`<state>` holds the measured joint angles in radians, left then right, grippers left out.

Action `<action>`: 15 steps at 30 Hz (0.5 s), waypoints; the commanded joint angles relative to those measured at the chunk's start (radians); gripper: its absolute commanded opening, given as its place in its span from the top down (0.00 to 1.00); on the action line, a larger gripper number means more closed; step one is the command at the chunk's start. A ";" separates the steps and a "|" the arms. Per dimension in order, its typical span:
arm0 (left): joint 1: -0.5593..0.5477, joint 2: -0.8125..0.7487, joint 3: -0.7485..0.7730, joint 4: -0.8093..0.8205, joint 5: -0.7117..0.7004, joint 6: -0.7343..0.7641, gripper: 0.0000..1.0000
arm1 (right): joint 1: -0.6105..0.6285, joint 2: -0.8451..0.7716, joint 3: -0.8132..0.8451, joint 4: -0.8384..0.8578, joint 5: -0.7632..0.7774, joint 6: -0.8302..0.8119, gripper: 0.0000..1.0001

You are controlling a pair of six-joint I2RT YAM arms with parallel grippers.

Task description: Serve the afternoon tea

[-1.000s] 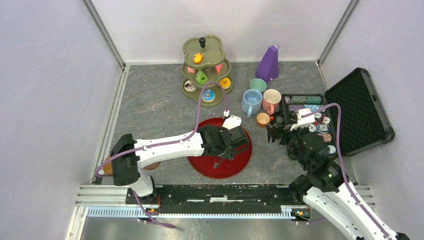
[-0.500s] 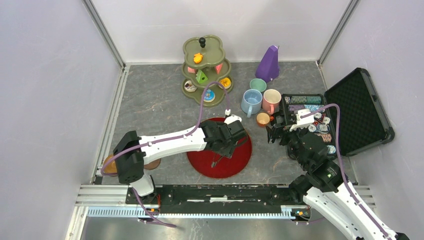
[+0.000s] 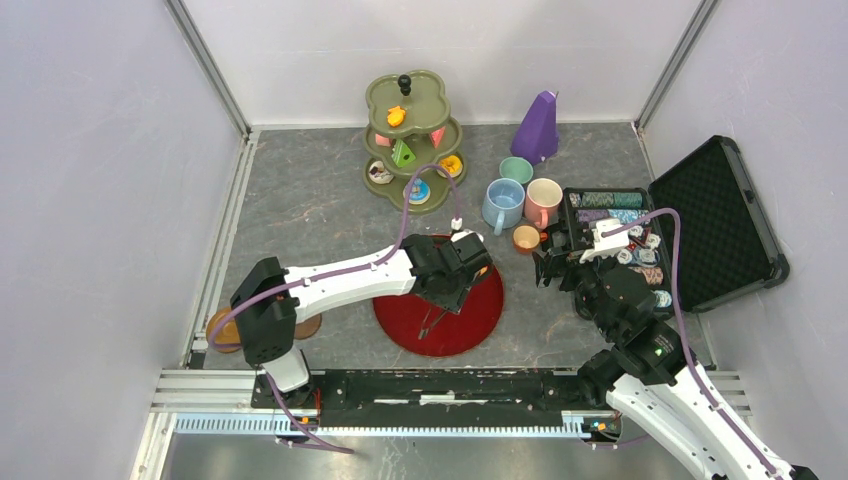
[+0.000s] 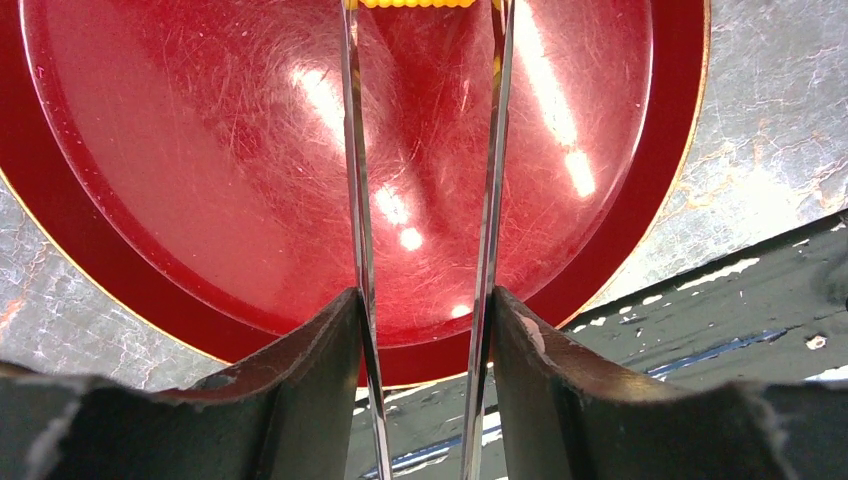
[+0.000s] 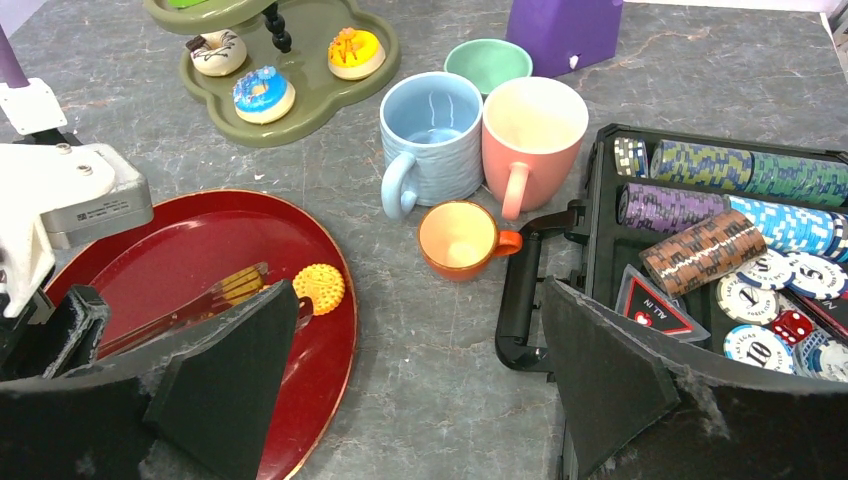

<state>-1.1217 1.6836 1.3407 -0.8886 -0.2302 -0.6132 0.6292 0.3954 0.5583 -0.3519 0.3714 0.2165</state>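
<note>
My left gripper (image 3: 450, 283) hovers over the red plate (image 3: 472, 318), shut on metal tongs (image 4: 353, 200). The tongs' tips are open around a ridged orange biscuit (image 5: 240, 283), whose edge shows at the top of the left wrist view (image 4: 418, 3). The biscuit (image 5: 318, 288) lies on the plate by its right rim. My right gripper (image 3: 548, 262) is open and empty, over the table right of the plate, near the small orange cup (image 5: 460, 236). Blue (image 5: 433, 130), pink (image 5: 530, 125) and green (image 5: 488, 62) mugs stand behind the cup.
A green tiered stand (image 3: 405, 140) at the back holds donuts (image 5: 264, 92) and cake slices. A purple metronome (image 3: 538, 128) stands beside it. An open black case of poker chips (image 3: 650, 235) lies at the right. Wooden coasters (image 3: 225, 330) lie at the near left.
My left gripper has shifted slightly back and left over the plate, with the tongs still in it. The right arm has not moved.
</note>
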 commanded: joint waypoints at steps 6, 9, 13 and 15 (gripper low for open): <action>0.009 -0.027 0.015 -0.019 0.035 0.041 0.45 | 0.002 0.004 -0.003 0.056 0.011 0.015 0.02; 0.009 -0.030 0.009 -0.021 0.026 0.043 0.45 | 0.003 0.004 -0.006 0.059 0.009 0.018 0.02; 0.009 -0.029 0.010 -0.020 0.024 0.044 0.49 | 0.003 0.006 -0.006 0.061 0.005 0.021 0.02; 0.010 -0.031 0.013 -0.025 0.017 0.045 0.53 | 0.003 0.007 -0.006 0.061 0.005 0.022 0.02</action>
<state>-1.1164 1.6836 1.3407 -0.9066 -0.2070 -0.6128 0.6292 0.3965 0.5579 -0.3359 0.3706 0.2237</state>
